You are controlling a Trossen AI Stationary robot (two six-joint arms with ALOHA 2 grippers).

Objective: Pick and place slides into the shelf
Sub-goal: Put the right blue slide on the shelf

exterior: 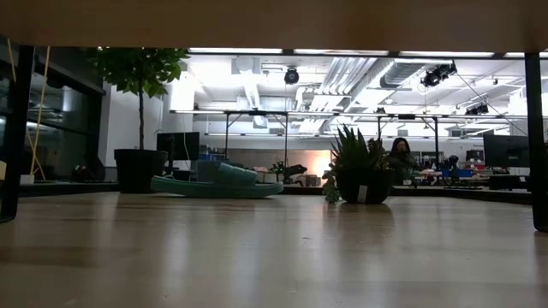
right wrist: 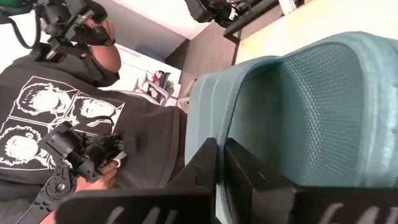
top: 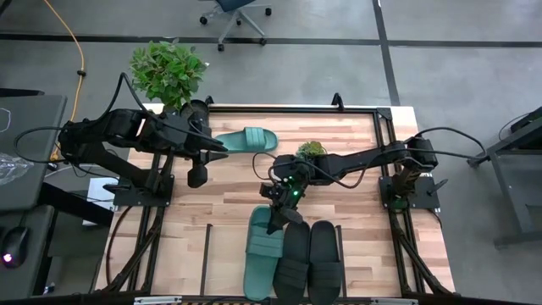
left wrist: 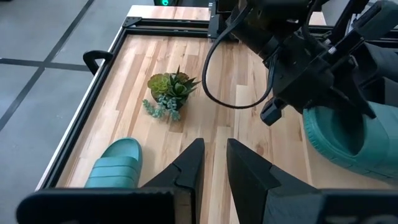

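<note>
High view: no readable writing or brand anywhere. Count: four slides, two teal and two black. One teal slide (top: 246,140) lies alone on the tabletop (top: 356,140) near the far edge, just beside the left gripper (top: 222,146), whose fingers stand a little apart and hold nothing. The other three lie abreast in the shelf (top: 207,254) at the near edge: second teal slide (top: 263,254), then two black slides (top: 310,261). The right gripper (top: 274,222) is at the far end of that second teal slide. One small plant (top: 311,151) stands mid-table; one large potted plant (top: 168,71) stands on the far left corner. One office chair (top: 236,14) on the floor beyond.

Low view: the lone teal slide (exterior: 218,184) and small plant (exterior: 358,167) rest on the wood, well apart. One person (exterior: 400,158) sits far back in the room.

Left wrist view: fingers (left wrist: 186,168) slightly parted, empty; slide toe (left wrist: 116,165) beside them.

Right wrist view: fingers (right wrist: 208,165) pressed together, pinching the teal slide's rim (right wrist: 298,106). A person's black shirt (right wrist: 56,124) bears white drawn panels, no legible words.
</note>
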